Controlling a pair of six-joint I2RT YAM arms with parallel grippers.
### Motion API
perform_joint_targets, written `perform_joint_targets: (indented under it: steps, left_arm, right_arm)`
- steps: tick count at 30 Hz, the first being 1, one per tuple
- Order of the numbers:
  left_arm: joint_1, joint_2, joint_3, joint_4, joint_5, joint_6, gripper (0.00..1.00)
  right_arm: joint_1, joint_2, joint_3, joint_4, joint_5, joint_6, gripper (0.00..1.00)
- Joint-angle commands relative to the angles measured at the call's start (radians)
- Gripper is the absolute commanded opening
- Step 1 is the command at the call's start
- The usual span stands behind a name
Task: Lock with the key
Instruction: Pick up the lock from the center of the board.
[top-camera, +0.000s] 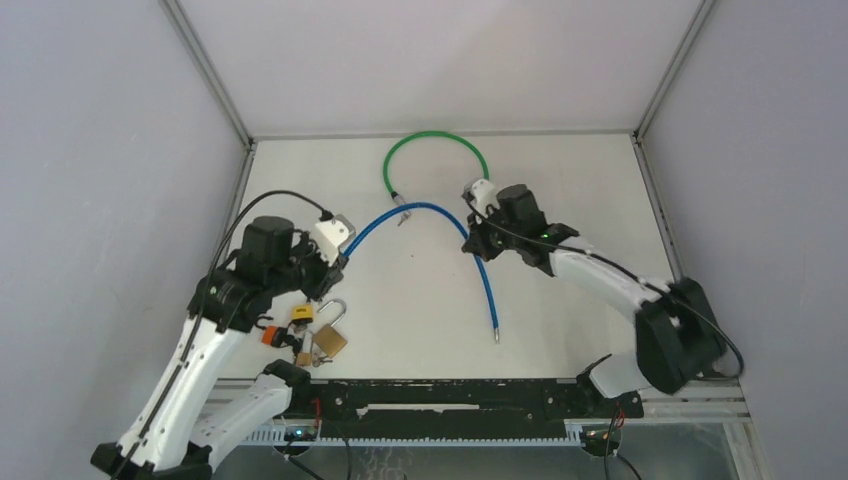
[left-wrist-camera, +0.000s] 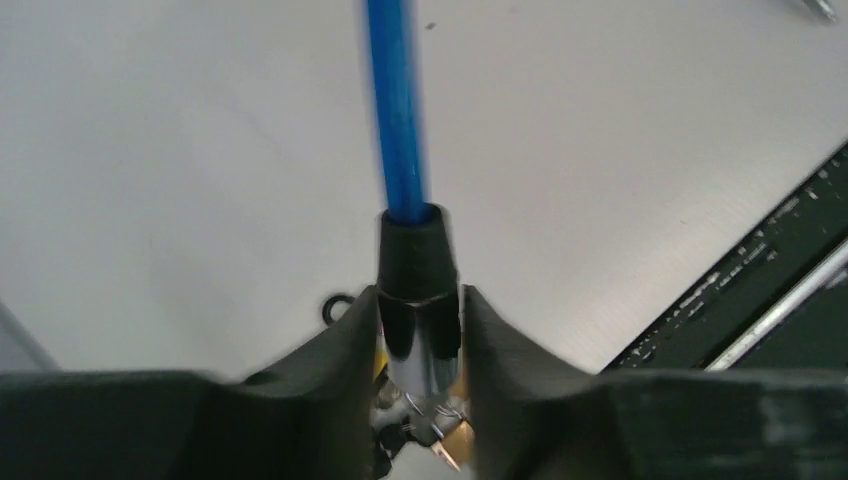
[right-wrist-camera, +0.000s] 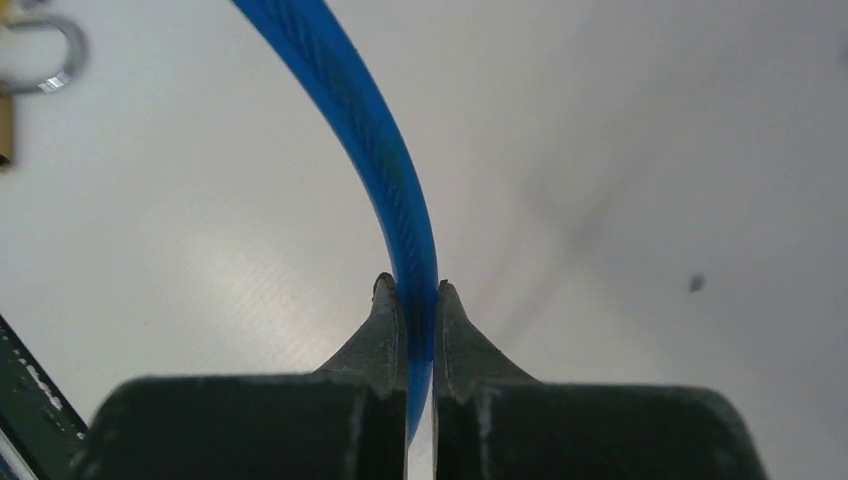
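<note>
The left jaws are closed partway, clamped on the lock barrel (left-wrist-camera: 418, 262) of the blue cable (top-camera: 440, 212). It is a black-and-chrome sleeve held between the two pads, with the cord running straight out ahead of them. The right jaws are pinched almost fully together on the same cable further along its arc, so the cord rises between the tips and curves away to their left. The cable's free pin end (top-camera: 497, 338) lies on the tabletop (top-camera: 580, 190) on the near side of the right jaws, well apart from the barrel. Just below and on the near side of the left jaws sit a brass padlock (top-camera: 328, 342), smaller coloured locks and plain metal keys; I cannot tell which key fits the barrel. The risk, as I judge it, is that the right grip is on slick, springy cord far from the pin. Steering the pin toward the barrel could let the cable twist or slide through the tips and miss the socket. The smooth chrome could also rotate in the left grip and hide the keyhole, and with both jaws occupied nothing is free to fetch a key.
</note>
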Motion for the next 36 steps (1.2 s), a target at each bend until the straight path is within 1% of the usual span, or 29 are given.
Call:
perform_joint_targets:
  steps: [1, 2, 4, 5, 6, 11, 14, 15, 16, 17, 19, 21, 23, 25, 27, 29, 33, 36]
  left_arm:
    - [-0.006, -0.159, -0.11, 0.177, 0.248, -0.014, 0.57]
    - [-0.005, -0.197, -0.129, 0.212, 0.271, -0.008, 0.67]
    - [-0.005, -0.253, -0.141, 0.261, 0.306, 0.017, 0.79]
    - [-0.005, -0.272, -0.134, 0.276, 0.313, 0.022, 0.83]
    - [-0.005, -0.282, -0.123, 0.286, 0.316, 0.022, 0.85]
    - [-0.006, -0.248, -0.064, 0.276, 0.346, -0.045, 0.85]
    - [-0.012, -0.234, -0.092, 0.299, 0.477, -0.082, 0.86]
    - [-0.03, -0.234, -0.112, 0.317, 0.508, -0.104, 0.87]
    - [-0.059, -0.234, -0.131, 0.355, 0.51, -0.139, 0.89]
    - [-0.094, -0.233, -0.146, 0.403, 0.493, -0.168, 0.91]
    - [-0.167, -0.225, -0.16, 0.46, 0.454, -0.196, 0.99]
    - [-0.242, -0.216, -0.173, 0.508, 0.424, -0.235, 1.0]
    - [-0.313, -0.224, -0.203, 0.556, 0.396, -0.267, 1.0]
    - [-0.363, -0.257, -0.263, 0.616, 0.365, -0.262, 1.0]
    - [-0.375, -0.301, -0.319, 0.685, 0.343, -0.261, 1.0]
    - [-0.375, -0.316, -0.335, 0.714, 0.316, -0.258, 1.0]
    - [-0.375, -0.284, -0.306, 0.699, 0.273, -0.241, 1.0]
    - [-0.375, -0.287, -0.311, 0.693, 0.261, -0.213, 0.95]
  right_arm:
    - [0.025, -0.279, 0.034, 0.042, 0.06, -0.076, 0.0]
    - [0.039, -0.347, 0.034, 0.036, 0.074, -0.106, 0.0]
    - [0.056, -0.435, 0.034, 0.022, 0.101, -0.152, 0.0]
    - [0.061, -0.48, 0.033, 0.013, 0.102, -0.176, 0.0]
    - [0.064, -0.521, 0.034, 0.008, 0.102, -0.193, 0.0]
    - [0.082, -0.671, 0.039, 0.018, 0.104, -0.264, 0.0]
    - [0.094, -0.698, 0.059, 0.025, 0.12, -0.267, 0.0]
    - [0.101, -0.695, 0.071, 0.016, 0.126, -0.27, 0.0]
    - [0.108, -0.693, 0.083, 0.009, 0.132, -0.27, 0.0]
    - [0.114, -0.69, 0.093, 0.006, 0.134, -0.269, 0.0]
    - [0.132, -0.682, 0.115, 0.009, 0.152, -0.263, 0.0]
    - [0.161, -0.669, 0.14, 0.017, 0.204, -0.251, 0.0]
    - [0.205, -0.651, 0.164, 0.032, 0.309, -0.228, 0.0]
    - [0.255, -0.628, 0.186, 0.041, 0.392, -0.219, 0.0]
    - [0.296, -0.606, 0.211, 0.043, 0.46, -0.228, 0.0]
    - [0.329, -0.587, 0.235, 0.034, 0.508, -0.256, 0.0]
    - [0.342, -0.575, 0.253, 0.04, 0.515, -0.279, 0.0]
    - [0.342, -0.556, 0.279, 0.019, 0.524, -0.301, 0.0]
